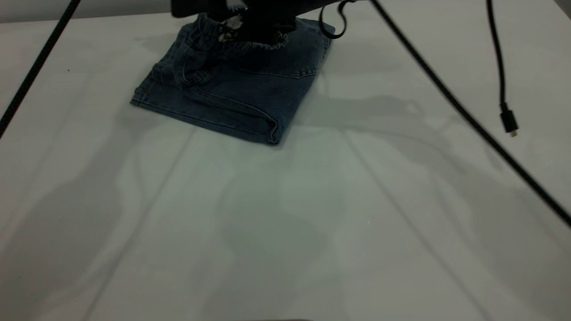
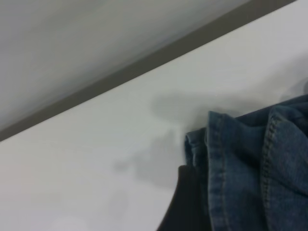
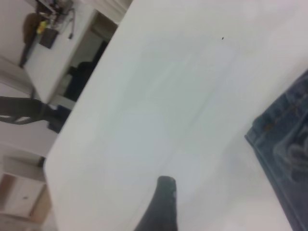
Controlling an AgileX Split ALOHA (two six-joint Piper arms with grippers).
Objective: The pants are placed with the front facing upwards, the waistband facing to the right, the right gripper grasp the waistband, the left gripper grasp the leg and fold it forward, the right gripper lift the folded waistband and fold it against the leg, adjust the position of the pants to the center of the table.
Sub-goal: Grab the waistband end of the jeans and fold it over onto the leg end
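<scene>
Denim pants [image 1: 232,96] lying folded at the table's [image 1: 285,223] far edge | dark gripper body hovering over waistband [image 1: 250,44], jaw state unclear | risk: dragging toward centre undoing fold.

You had a thin black cable with a small plug on its end [image 1: 509,121] dangling at the right, and two thicker black cables [image 1: 468,117] slanted across the shot, one on each side.
</scene>
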